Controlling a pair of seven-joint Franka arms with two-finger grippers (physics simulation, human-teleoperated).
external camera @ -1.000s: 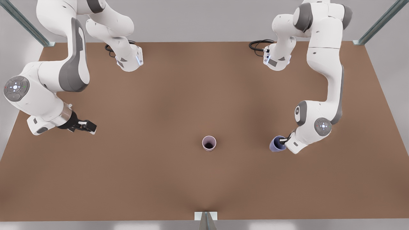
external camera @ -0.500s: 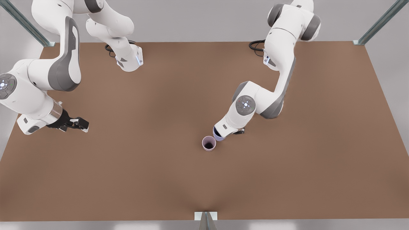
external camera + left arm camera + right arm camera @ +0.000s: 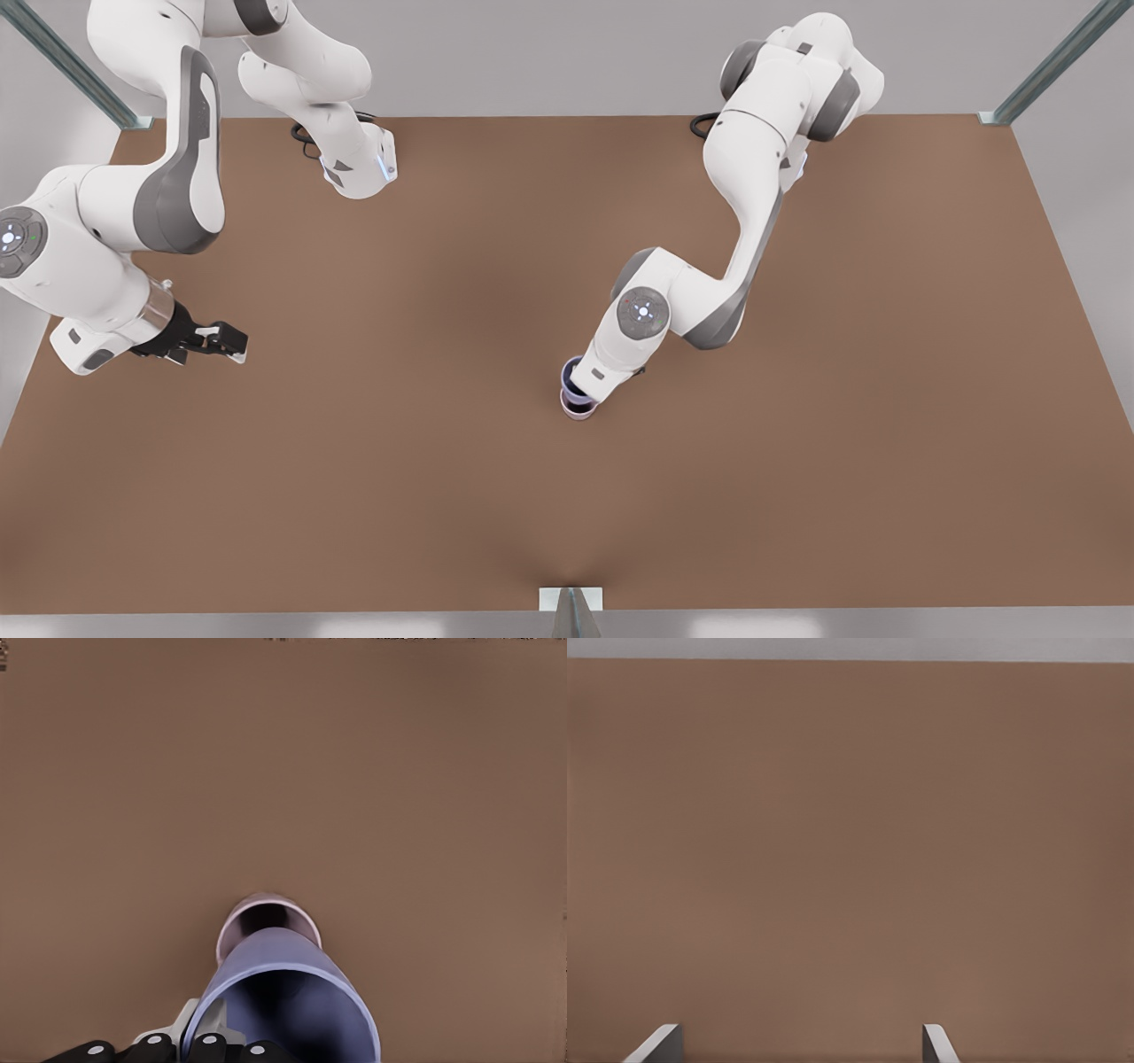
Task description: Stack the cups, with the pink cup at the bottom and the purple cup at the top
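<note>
On the brown tabletop (image 3: 372,496), we see the left gripper (image 3: 208,1047), its fingers clenched on the wall of the purple cup (image 3: 288,1001), carrying that cup directly over the pink cup (image 3: 578,409), which stands upright below it. We judge the placing step is in hand: the next move calls for a straight descent that seats the purple cup in the pink cup before letting go. The right gripper (image 3: 232,342) waits well apart from the pink cup, fingers released.

brown table (image 3: 372,496), pink cup (image 3: 578,409) standing on it
</note>
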